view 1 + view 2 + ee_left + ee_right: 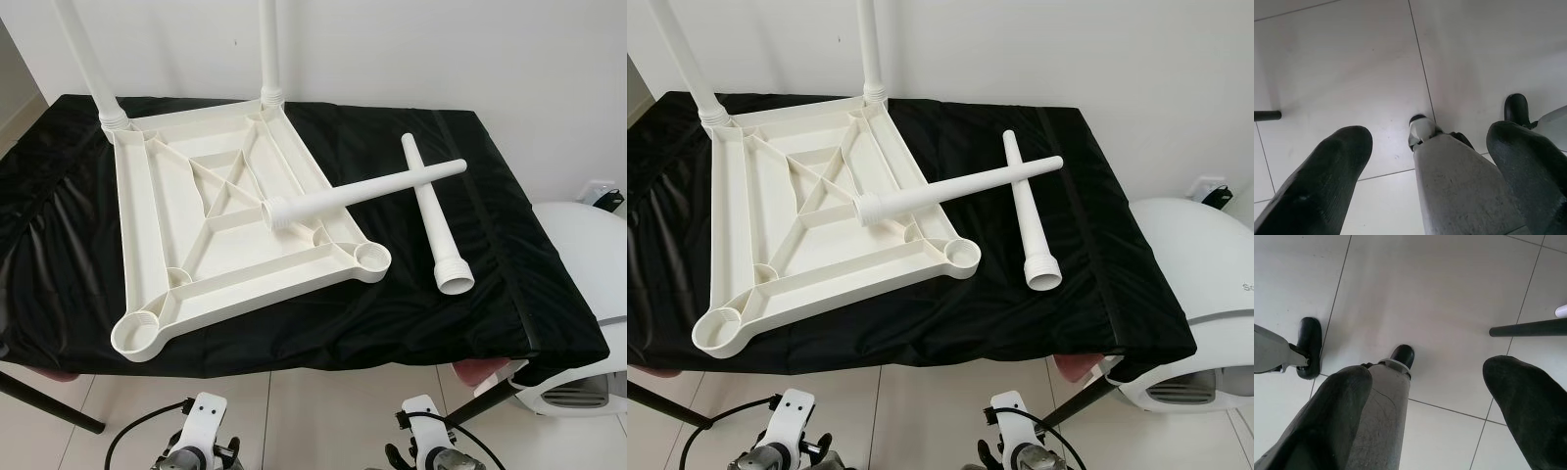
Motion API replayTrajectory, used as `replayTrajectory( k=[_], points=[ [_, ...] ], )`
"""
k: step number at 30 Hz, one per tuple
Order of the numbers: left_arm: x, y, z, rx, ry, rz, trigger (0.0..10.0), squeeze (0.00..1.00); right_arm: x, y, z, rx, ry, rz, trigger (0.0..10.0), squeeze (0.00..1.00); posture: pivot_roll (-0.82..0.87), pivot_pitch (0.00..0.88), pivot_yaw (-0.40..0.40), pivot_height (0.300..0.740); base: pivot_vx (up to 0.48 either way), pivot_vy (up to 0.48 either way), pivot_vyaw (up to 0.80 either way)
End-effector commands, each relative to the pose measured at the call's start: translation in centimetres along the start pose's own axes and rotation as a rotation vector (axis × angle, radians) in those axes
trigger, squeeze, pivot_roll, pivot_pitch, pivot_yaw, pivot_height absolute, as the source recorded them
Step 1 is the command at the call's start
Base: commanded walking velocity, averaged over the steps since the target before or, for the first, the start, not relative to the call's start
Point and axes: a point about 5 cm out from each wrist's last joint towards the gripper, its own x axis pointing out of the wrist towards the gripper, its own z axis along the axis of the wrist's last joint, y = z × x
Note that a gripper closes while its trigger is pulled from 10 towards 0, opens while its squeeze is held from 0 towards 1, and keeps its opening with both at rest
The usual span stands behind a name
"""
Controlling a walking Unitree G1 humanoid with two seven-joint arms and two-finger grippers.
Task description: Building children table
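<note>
1. The upturned cream-white plastic children's tabletop (pixel 225 211) shows a ribbed underside in one plain colour.
2. The two loose cream-white plastic legs (pixel 431 201) match it, as do the two screwed-in legs (pixel 269 49).
3. The black glossy cloth (pixel 470 294) covering the work table is unpatterned.
4. The pale grey-white floor tiles (pixel 1352 58) carry thin dark grout lines.
5. Each gripper's fingers (pixel 1525 406) are matt black.
</note>
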Motion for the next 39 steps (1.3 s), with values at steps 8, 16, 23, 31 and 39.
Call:
replayTrajectory(
  k=[8, 16, 23, 31, 39],
  points=[
    [-0.09, -0.45, -0.72, -0.044, 0.031, -0.007, 10.0, 0.0, 0.23, 0.9, 0.25, 0.06, -0.005, 0.014, 10.0, 0.0, 0.0, 0.0, -0.011, 0.74, 0.0, 0.0, 0.0],
    [0.09, -0.92, -0.35, -0.033, 0.03, -0.016, 10.0, 0.0, 0.27, 1.18, 0.24, 0.062, -0.005, 0.019, 10.0, 0.0, 0.0, 0.0, -0.008, 0.74, 0.0, 0.0, 0.0],
    [0.13, -0.99, -0.26, -0.031, 0.031, -0.008, 10.0, 0.0, 0.19, 1.06, -0.05, 0.054, 0.005, 0.012, 10.0, 0.0, 0.0, 0.0, -0.011, 0.74, 0.0, 0.0, 0.0],
    [0.0, -0.93, -0.69, -0.025, 0.038, -0.006, 10.0, 0.0, 0.16, 1.08, -0.14, 0.047, 0.007, 0.012, 10.0, 0.0, 0.0, 0.0, -0.011, 0.74, 0.0, 0.0, 0.0],
    [-0.08, -0.67, -0.87, -0.034, 0.041, 0.005, 10.0, 0.0, 0.17, 1.1, -0.13, 0.04, 0.01, 0.014, 10.0, 0.0, 0.01, 0.0, -0.014, 0.74, 0.0, 0.0, 0.0]
  ],
)
